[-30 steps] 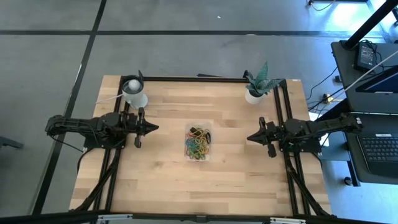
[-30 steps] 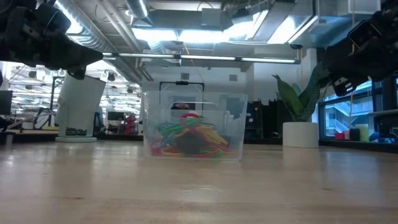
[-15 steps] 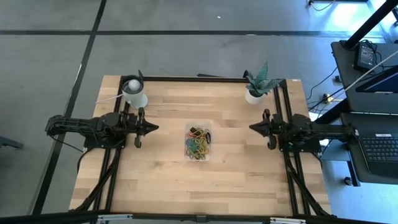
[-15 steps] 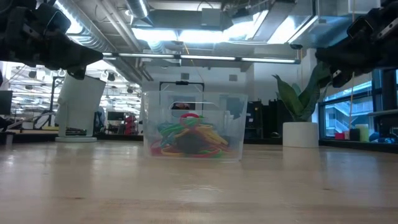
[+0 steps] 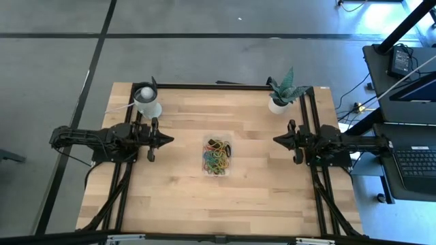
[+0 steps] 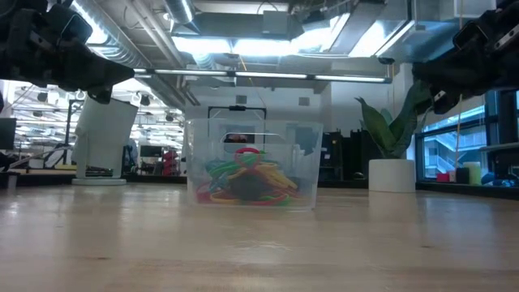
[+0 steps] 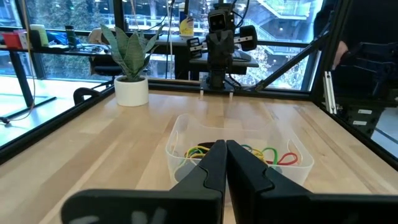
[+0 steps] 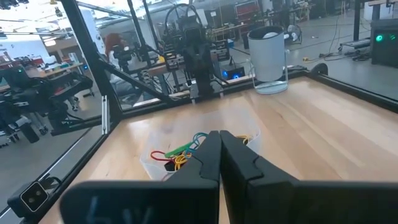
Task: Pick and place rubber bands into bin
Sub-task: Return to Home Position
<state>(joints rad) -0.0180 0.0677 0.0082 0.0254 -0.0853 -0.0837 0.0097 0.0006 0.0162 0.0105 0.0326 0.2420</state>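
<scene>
Sitting between left gripper [image 5: 170, 139] and right gripper [image 5: 274, 139]: the bin [image 6: 276, 142]

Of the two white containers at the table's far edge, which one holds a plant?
The white pot on the right arm's side: green pointed leaves rise from it. The white cup on the left arm's side shows no leaves.

From where I stand the bench [image 5: 177, 190] is pale wood in glued strips, smooth with a soft sheen, edged by a matt black metal frame [image 5: 204, 86]. The bin [image 6: 203, 138] is clear, glossy thin plastic, and the rubber bands [image 6: 243, 182] inside look smooth and dull. The left tool [image 7: 226, 149] and right tool [image 8: 219, 140] are matt black plastic, the plant pot [image 5: 277, 106] plain matt white.
</scene>
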